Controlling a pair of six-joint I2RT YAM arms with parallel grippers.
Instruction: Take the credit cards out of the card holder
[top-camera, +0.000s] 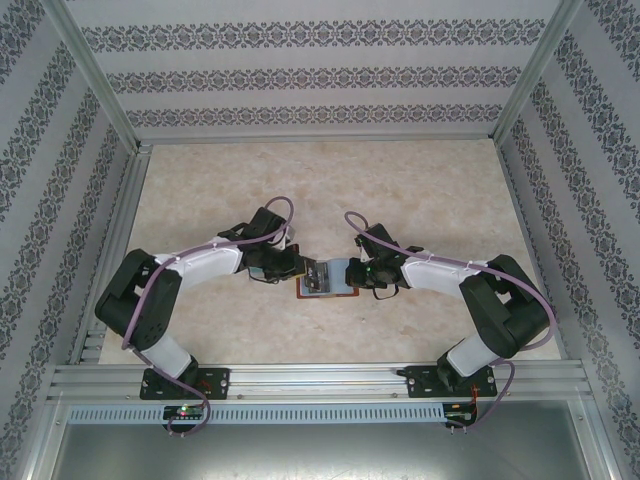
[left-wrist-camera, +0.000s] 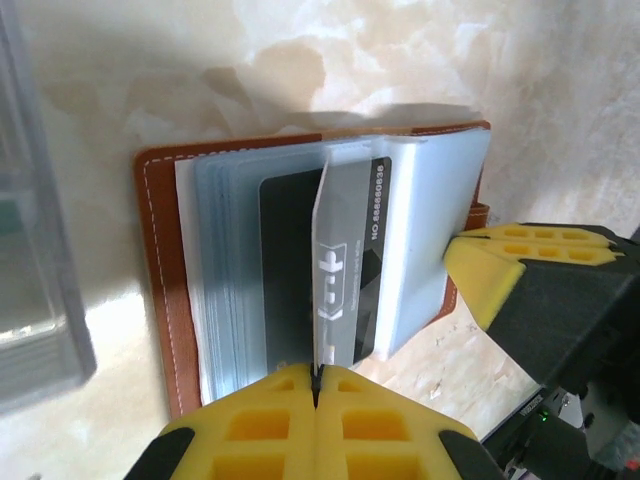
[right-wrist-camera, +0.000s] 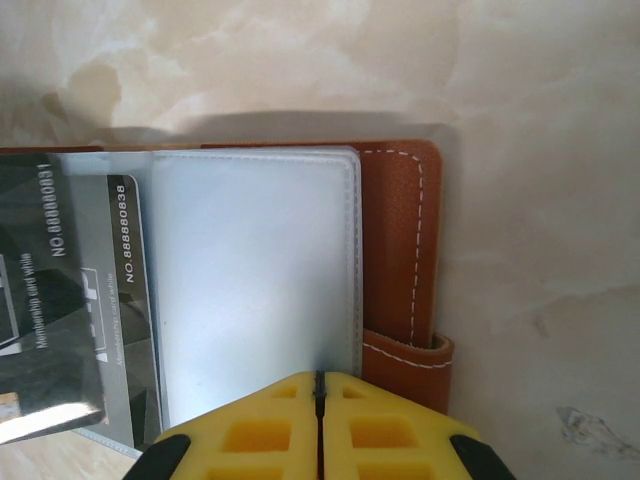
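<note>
The brown leather card holder (top-camera: 325, 296) lies spread open on the table between both arms. Its clear sleeves (left-wrist-camera: 225, 270) are fanned out. My left gripper (left-wrist-camera: 316, 374) is shut on the near edge of a grey credit card (left-wrist-camera: 340, 250), which stands on edge, fully drawn from its sleeve. A dark card (left-wrist-camera: 285, 270) lies flat beside it. My right gripper (right-wrist-camera: 318, 380) is shut, its tip on the edge of the pale blue-grey sleeve page (right-wrist-camera: 250, 270). The snap tab (right-wrist-camera: 405, 365) sits right of that tip. From above, left gripper (top-camera: 306, 270) and right gripper (top-camera: 354, 272) meet at the holder.
A clear plastic tray (left-wrist-camera: 40, 250) stands left of the holder in the left wrist view. The marble table (top-camera: 400, 190) is boxed in by patterned walls and an aluminium frame (top-camera: 320, 378) along the near edge.
</note>
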